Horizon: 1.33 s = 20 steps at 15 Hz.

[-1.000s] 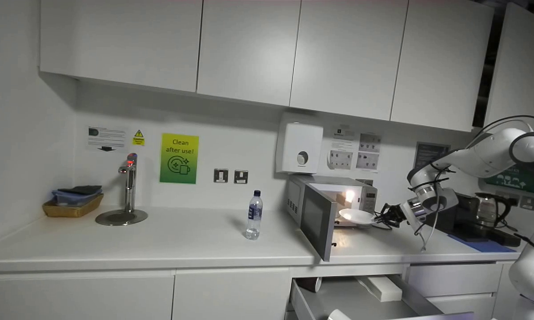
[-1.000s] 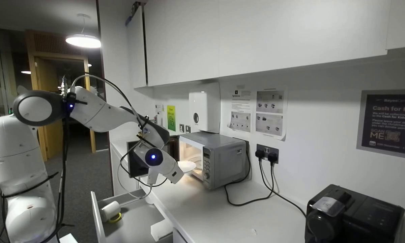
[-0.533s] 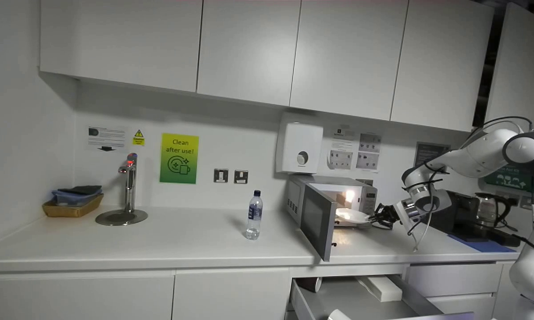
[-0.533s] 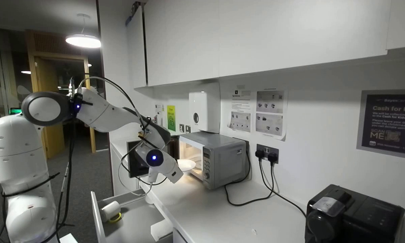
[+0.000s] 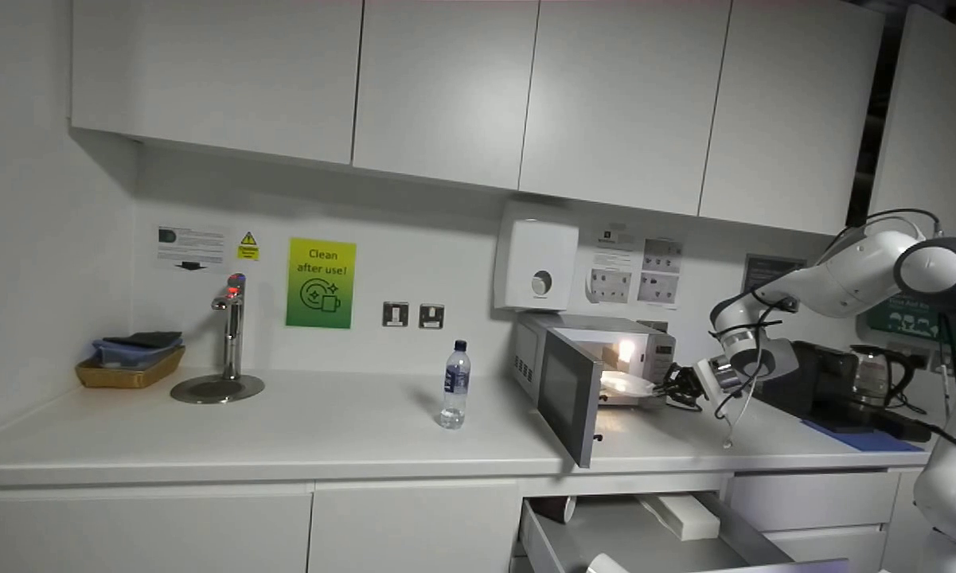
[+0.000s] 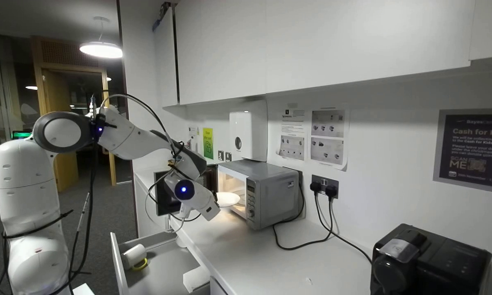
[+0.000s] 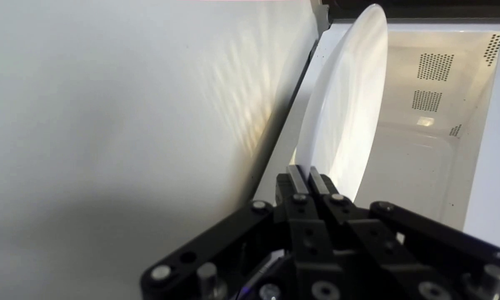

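Tool (image 7: 303, 170) nearest: saw it clamped on the rim of a white plate (image 7: 349, 96). Had that plate up off the bench (image 5: 326, 422), at the mouth of the lit microwave (image 6: 270, 196); could not tell whether partly inside. Found the microwave door (image 5: 567, 398) open past it, a drawer (image 5: 614, 529) pulled out below. Farther along, saw a bottle (image 5: 454, 391) standing upright, then a tap (image 5: 233, 330).

Plate (image 7: 351, 96) apparently closer to microwave (image 6: 266, 192)
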### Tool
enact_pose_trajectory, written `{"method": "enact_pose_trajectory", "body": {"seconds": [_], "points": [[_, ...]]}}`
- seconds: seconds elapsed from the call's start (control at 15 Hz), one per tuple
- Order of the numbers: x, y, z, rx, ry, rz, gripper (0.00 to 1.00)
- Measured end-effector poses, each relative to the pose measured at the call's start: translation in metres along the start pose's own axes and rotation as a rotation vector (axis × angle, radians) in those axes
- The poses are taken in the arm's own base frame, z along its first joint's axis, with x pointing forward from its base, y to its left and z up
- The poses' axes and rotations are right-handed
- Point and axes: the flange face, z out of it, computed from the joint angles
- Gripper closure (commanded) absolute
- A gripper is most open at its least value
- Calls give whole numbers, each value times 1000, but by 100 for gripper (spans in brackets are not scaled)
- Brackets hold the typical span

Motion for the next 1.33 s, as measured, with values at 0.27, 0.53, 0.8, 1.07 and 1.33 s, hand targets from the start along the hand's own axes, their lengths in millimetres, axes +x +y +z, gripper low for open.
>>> {"method": "enact_pose_trajectory", "body": {"seconds": [0.27,0.53,0.8,1.07,1.33], "points": [[3,-4,8,2,31,31,99],[9,-5,18,3,49,53,99],[10,-5,34,0,41,61,99],[12,-6,45,-2,34,56,99],[12,-13,53,6,28,38,99]]}}
